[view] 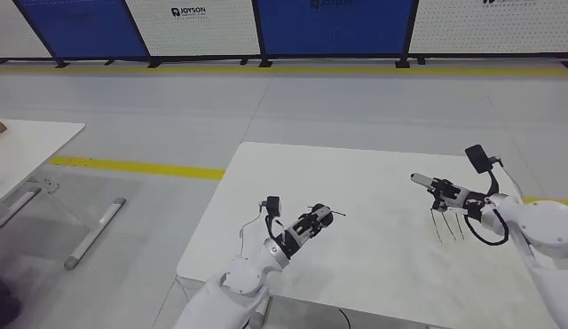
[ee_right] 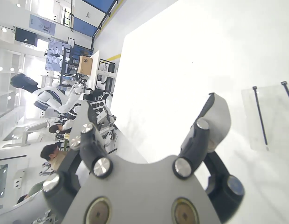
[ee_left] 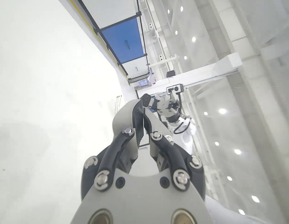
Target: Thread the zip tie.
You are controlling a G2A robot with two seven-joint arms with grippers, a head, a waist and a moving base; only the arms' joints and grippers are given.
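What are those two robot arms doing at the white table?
The robot is getting ready to thread a zip tie. Its left gripper is pinched shut, with what looks like a thin black zip tie poking out of it. The right gripper is wide open and holds nothing, over the table. A few spare zip ties lie flat on a clear sheet near it. Nothing is threaded yet.

White table (view: 355, 178) — clear sheet (ee_right: 275, 122), black zip ties (ee_right: 260, 117) lying on it
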